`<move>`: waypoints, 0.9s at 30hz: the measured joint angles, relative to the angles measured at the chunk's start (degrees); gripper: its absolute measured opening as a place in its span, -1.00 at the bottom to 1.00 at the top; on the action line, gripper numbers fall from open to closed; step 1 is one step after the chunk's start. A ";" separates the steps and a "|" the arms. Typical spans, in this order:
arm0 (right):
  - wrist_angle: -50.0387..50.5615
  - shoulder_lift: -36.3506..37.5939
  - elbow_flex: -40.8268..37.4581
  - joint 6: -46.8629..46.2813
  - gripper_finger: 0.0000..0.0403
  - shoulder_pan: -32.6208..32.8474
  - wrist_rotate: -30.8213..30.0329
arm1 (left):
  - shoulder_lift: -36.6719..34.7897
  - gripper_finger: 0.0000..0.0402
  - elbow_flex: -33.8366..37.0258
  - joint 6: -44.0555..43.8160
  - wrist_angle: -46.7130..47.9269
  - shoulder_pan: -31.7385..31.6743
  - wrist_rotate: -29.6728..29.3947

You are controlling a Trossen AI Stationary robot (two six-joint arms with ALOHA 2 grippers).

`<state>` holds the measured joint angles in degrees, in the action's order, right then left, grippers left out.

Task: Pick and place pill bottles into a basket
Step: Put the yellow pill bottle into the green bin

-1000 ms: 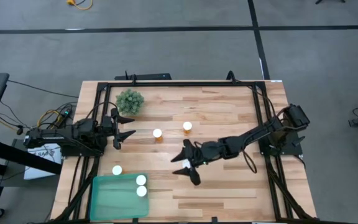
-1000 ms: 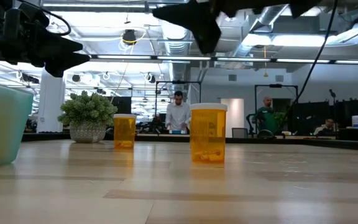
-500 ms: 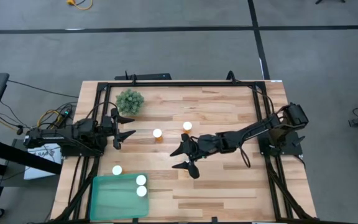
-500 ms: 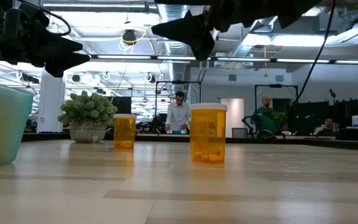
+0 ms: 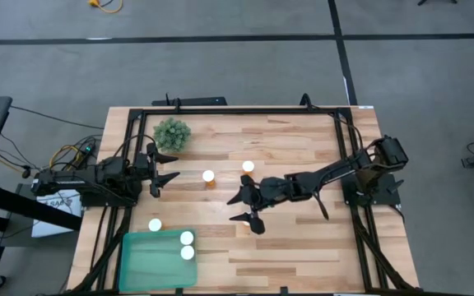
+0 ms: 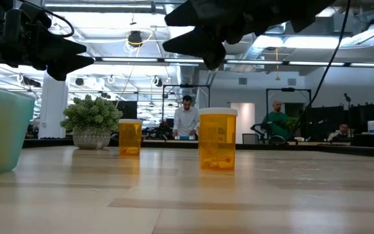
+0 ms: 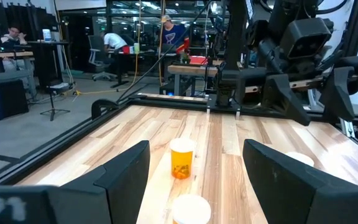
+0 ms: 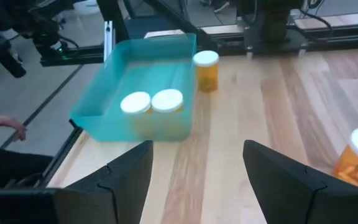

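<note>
- Right hand [image 5: 245, 210] spread, empty, is over mid-bench near bottles [image 5: 248, 168].
- Left hand [image 5: 161, 168] spread, waiting.
- Two bottles binned; next pick pending.

Looking out past the left tool [image 7: 194, 177], its two dark fingers [image 7: 126, 171] stand spread wide with bare wood between them. On the bench [image 7: 135, 134] an amber pill bottle [image 7: 181, 158] stands upright ahead of the gap, and a second white cap [image 7: 190, 210] shows nearer, just below it. Another white cap [image 7: 298, 159] peeks from behind one finger. The other arm [image 7: 303, 43] looms dark across the bench. People [image 7: 112, 42] sit at desks in the room behind.
</note>
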<state>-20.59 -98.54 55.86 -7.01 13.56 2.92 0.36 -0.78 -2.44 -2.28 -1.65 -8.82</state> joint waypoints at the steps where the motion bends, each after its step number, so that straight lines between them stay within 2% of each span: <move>1: -0.28 0.00 0.00 0.03 0.22 -0.09 -0.01 | 0.01 0.24 0.00 -0.04 0.00 -0.01 0.00; 10: -1.98 0.00 0.00 1.53 0.16 -0.49 -0.02 | 0.01 0.24 0.00 -0.37 0.00 -0.02 0.00; 13: -2.19 0.00 0.00 1.66 0.01 -0.48 0.00 | 0.02 0.24 0.00 -0.07 0.00 -0.01 0.00; 19: -2.32 0.00 0.00 3.01 -0.51 -0.48 0.00 | 0.02 0.24 -0.01 -0.50 0.00 -0.02 0.00; 22: -2.65 0.02 0.00 3.04 -0.70 -0.48 0.00 | 0.00 0.24 0.00 0.00 0.02 -0.02 0.00; 24: -2.59 0.02 0.00 3.04 -0.76 -0.48 0.05 | 0.01 0.24 -0.01 -0.23 0.00 -0.01 0.00; 27: -2.55 0.02 0.00 3.03 -0.74 -0.48 0.22 | 0.02 0.24 -0.01 -0.20 0.00 0.00 0.00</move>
<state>-23.15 -98.52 55.86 -3.98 13.08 3.14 0.38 -0.79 -2.64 -2.28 -1.66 -8.82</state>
